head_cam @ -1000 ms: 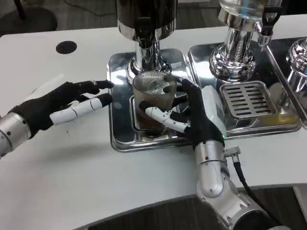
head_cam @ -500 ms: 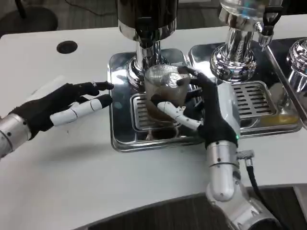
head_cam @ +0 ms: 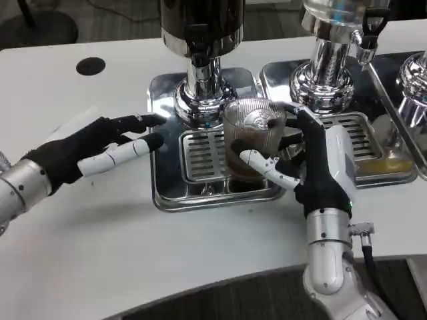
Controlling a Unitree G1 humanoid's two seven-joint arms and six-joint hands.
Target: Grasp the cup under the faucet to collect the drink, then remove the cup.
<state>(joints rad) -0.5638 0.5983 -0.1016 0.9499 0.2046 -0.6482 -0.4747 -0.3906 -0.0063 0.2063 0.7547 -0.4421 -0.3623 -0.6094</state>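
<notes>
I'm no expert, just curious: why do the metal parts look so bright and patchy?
Head view: room light glares off the chrome tray and dispenser column, and mirrors surroundings; the glass cup in the right hand glints too. Focus is sharp.

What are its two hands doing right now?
Left hand: open, fingers spread flat over the table, holding nothing.
Right hand: holding the cup, which has dark drink in it.

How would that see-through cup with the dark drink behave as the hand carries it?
The cup looks like stiff ribbed clear plastic, so probably light and a bit slippery. The dark drink sits low, so it likely sloshes or spills if tilted. The right hand holds it by the side, so a hard squeeze might dent it.
</notes>
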